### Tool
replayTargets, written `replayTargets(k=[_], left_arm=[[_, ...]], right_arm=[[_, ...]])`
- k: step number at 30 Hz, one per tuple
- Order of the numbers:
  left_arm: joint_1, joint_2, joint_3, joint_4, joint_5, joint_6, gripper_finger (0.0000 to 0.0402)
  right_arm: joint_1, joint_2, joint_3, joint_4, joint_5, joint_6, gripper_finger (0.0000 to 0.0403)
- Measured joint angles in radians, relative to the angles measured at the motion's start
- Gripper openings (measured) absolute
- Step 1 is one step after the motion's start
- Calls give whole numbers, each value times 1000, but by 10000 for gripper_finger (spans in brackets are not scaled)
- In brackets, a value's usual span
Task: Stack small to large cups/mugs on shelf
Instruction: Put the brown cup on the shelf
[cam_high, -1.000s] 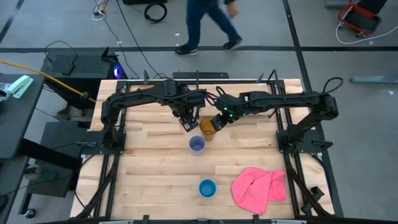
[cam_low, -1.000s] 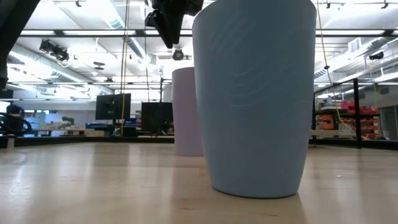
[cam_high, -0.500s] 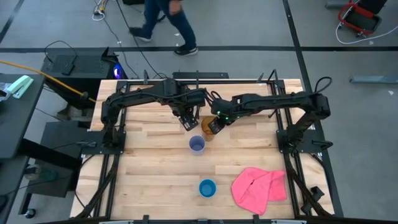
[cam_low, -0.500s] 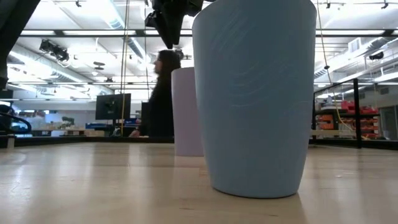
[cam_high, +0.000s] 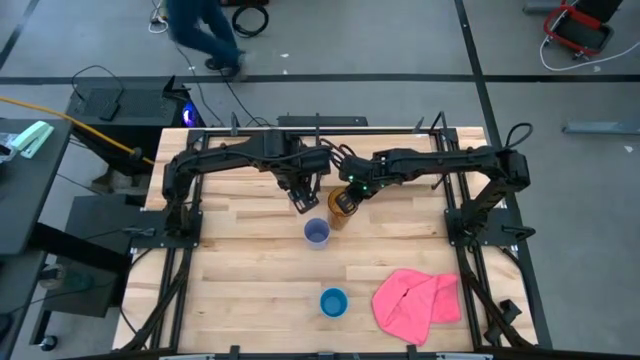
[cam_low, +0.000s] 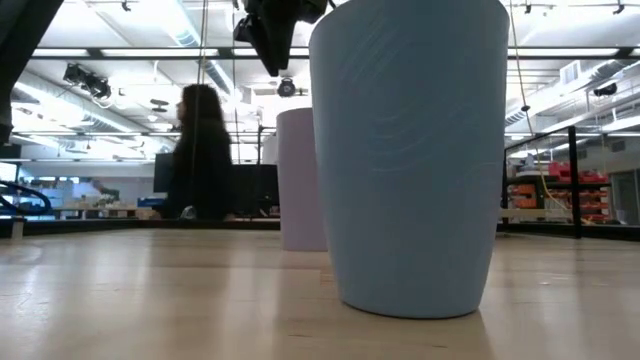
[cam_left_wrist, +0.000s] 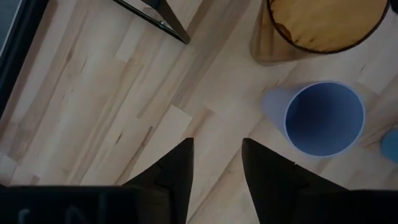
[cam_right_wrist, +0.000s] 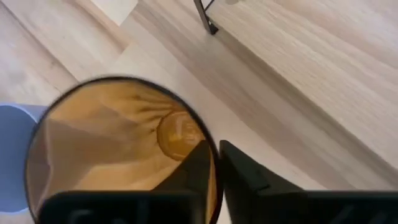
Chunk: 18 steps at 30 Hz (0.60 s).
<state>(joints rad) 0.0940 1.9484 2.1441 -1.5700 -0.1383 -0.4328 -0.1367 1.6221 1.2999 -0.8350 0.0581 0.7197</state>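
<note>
Wooden shelf (cam_high: 250, 270), workshop behind

Both arms are dark and jointed with thin black cables; the right arm (cam_high: 440, 165) shows a small green light.

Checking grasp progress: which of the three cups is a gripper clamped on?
The amber cup: the right gripper pinches its rim. The lavender cup and blue cup stand free.

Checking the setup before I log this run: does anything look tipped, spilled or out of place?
Nothing spilled or tipped. All three cups stand upright: amber cup, lavender cup, blue cup. Only the crumpled pink cloth near the table's front right seems unrelated.
</note>
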Motion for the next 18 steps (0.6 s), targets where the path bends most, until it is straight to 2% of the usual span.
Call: replayTargets(k=[2, 6, 11, 15, 18], left_arm=[[-3, 0, 0, 0, 0, 3, 140], [-6, 0, 0, 0, 0, 18, 140], [-27, 0, 0, -1, 0, 21, 143], [-47, 0, 1, 0, 0, 26, 139], [-55, 0, 1, -1, 0, 26, 135]], right_arm=[[-6, 0, 0, 1, 0, -22, 12], [-8, 0, 0, -2, 2, -31, 19], [-7, -41, 12, -25, -7, -56, 9], [-19, -86, 93, -120, 5, -66, 9], [-33, -97, 195, -237, 64, -92, 8]])
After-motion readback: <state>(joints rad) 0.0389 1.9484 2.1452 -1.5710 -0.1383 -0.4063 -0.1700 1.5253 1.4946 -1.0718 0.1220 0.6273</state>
